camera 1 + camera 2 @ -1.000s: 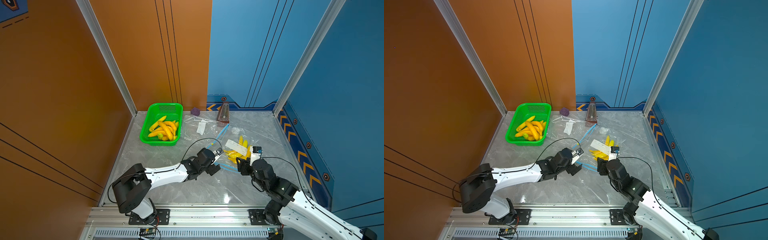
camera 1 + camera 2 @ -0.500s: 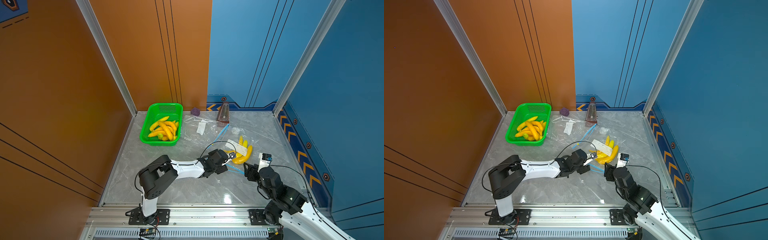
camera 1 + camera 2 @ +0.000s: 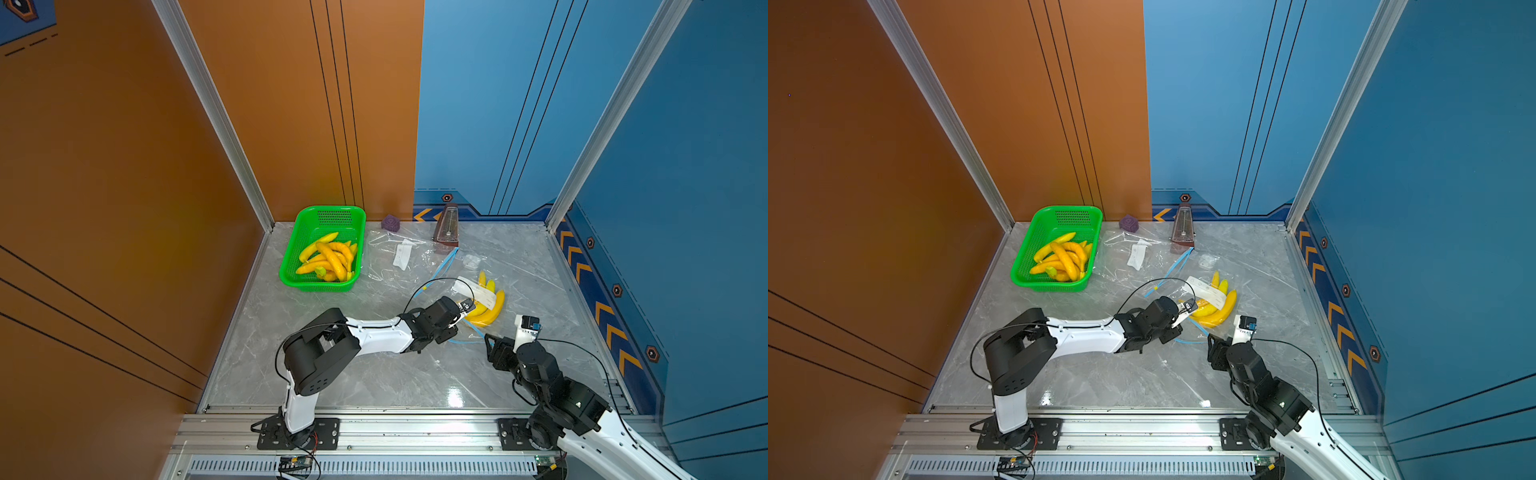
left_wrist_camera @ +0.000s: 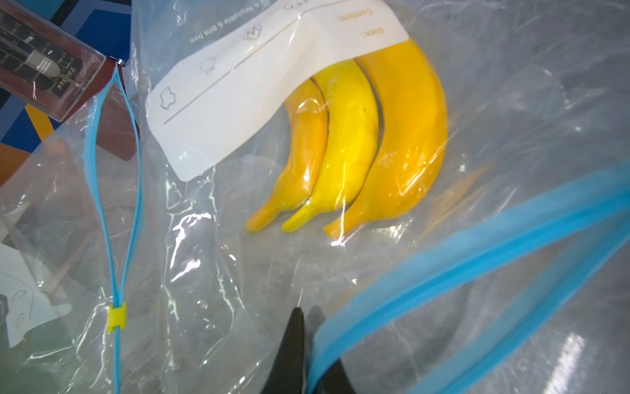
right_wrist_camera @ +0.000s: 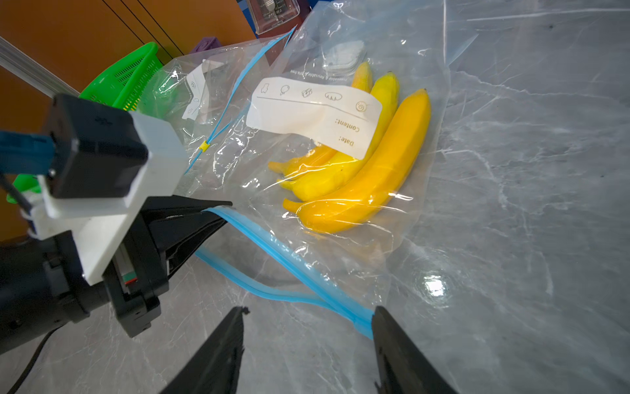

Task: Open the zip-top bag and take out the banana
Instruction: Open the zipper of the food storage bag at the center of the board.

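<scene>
Right wrist view: your left pincer (image 5: 225, 211) is clamped on the zip-top bag's (image 5: 358, 259) blue lip, and your right pincer (image 5: 306, 327) gapes at its corner. The bananas (image 5: 371, 170) are inside, on the counter (image 5: 545, 170). A spare bag (image 5: 170, 85) and a green basket (image 5: 129, 78) crowd behind.

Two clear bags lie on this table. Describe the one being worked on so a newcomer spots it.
On the grey table, look at its right half, ahead of the arms. The bag lies flat there, its blue zip pinched by the left gripper. Unlike the empty bag beside the green basket, it holds three yellow bananas.
</scene>
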`<action>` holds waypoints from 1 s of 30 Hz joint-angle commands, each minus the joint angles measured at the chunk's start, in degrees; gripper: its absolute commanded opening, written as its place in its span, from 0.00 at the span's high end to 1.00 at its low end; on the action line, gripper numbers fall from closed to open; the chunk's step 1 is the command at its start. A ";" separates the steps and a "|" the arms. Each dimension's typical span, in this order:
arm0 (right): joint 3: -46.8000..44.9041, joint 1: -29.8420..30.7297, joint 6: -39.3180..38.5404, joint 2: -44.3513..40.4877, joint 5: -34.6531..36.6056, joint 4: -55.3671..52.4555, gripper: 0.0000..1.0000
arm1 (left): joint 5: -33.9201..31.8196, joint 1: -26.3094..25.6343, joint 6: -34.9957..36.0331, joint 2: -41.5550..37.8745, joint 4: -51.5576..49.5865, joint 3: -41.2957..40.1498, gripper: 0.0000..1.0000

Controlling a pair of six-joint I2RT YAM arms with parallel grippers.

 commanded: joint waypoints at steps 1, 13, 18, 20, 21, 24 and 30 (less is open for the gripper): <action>-3.22 -0.17 2.83 -0.69 -5.23 6.82 0.41 | 3.63 -0.37 -7.23 -2.82 2.02 1.94 0.93; -6.79 -0.23 4.30 9.07 -8.60 24.75 0.58 | 6.90 -4.69 -15.76 -1.44 3.13 5.43 0.98; -7.55 -3.59 5.26 14.73 -5.63 25.62 0.59 | 6.87 -5.82 -19.16 -1.74 3.10 6.04 0.99; -7.23 -6.02 4.83 17.53 -7.27 25.96 0.59 | 6.52 -6.52 -19.65 -1.79 3.09 6.25 0.98; -7.25 -7.21 4.71 18.81 -7.94 26.82 0.59 | 6.23 -6.80 -19.93 -1.74 3.10 6.35 0.98; -7.48 -10.12 3.78 21.77 -8.22 30.10 0.58 | 5.79 -7.26 -21.50 -1.41 3.25 6.45 0.98; -8.28 -14.08 3.69 25.57 -4.18 35.34 0.51 | 6.38 -7.61 -24.02 0.04 4.12 7.21 0.98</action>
